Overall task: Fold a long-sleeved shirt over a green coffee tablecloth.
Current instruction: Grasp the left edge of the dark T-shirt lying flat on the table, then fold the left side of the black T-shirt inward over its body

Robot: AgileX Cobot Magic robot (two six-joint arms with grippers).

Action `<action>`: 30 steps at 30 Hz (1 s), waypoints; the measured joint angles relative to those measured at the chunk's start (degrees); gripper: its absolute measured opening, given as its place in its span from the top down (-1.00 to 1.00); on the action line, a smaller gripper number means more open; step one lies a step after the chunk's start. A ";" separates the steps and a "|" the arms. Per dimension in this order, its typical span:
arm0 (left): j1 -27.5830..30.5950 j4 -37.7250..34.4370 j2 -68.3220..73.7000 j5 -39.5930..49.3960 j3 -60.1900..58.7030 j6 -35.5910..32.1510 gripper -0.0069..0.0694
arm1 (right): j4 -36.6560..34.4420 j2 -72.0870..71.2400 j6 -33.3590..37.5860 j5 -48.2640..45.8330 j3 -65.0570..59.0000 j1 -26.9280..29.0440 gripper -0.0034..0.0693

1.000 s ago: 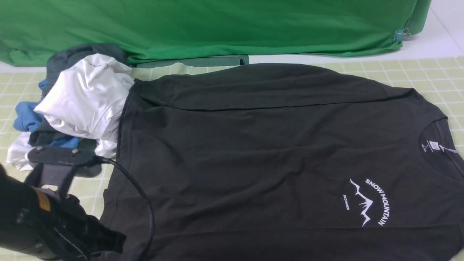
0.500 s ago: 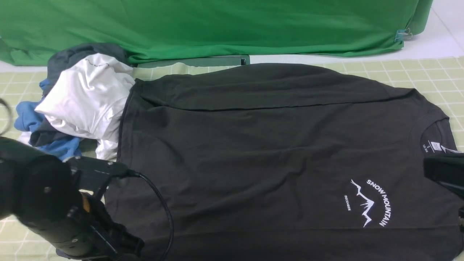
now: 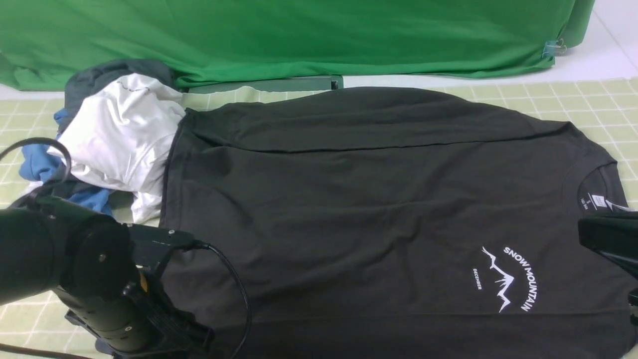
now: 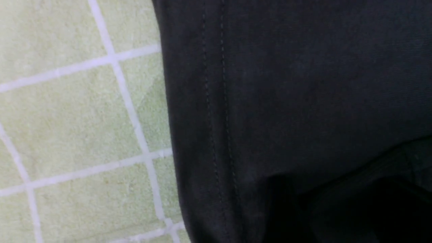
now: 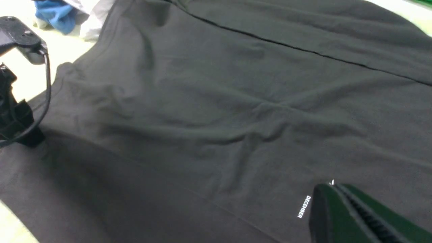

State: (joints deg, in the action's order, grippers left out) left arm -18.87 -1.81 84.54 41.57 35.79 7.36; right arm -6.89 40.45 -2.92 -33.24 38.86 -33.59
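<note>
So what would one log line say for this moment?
long-sleeved shirt: spread on green coffee tablecloth | left gripper: at hem, jaws unseen | right gripper: by chest print, jaws unclear

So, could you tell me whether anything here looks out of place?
Yes: a heap of white, blue and grey garments sits bunched against the hem of the long-sleeved shirt on the green coffee tablecloth, crowding it.

There is one long-sleeved shirt (image 3: pixel 349 209), bearing one white mountain print (image 3: pixel 506 279), and one green coffee tablecloth (image 3: pixel 573 99). One bright green backdrop cloth (image 3: pixel 299 35) carries one clip (image 3: pixel 551 48). One heap of garments (image 3: pixel 114 134) shows three colours: white, blue and grey. Two robot arms appear: the left arm (image 3: pixel 60 269) and the right arm (image 3: pixel 608 242).
</note>
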 joint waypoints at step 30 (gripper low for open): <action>0.00 8.06 -5.49 19.39 36.21 -3.28 0.78 | 0.04 0.00 0.17 2.40 0.00 0.00 0.85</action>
State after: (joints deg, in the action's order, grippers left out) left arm -18.87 6.25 79.05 60.96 72.00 4.09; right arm -6.85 40.45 -2.75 -30.84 38.86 -33.59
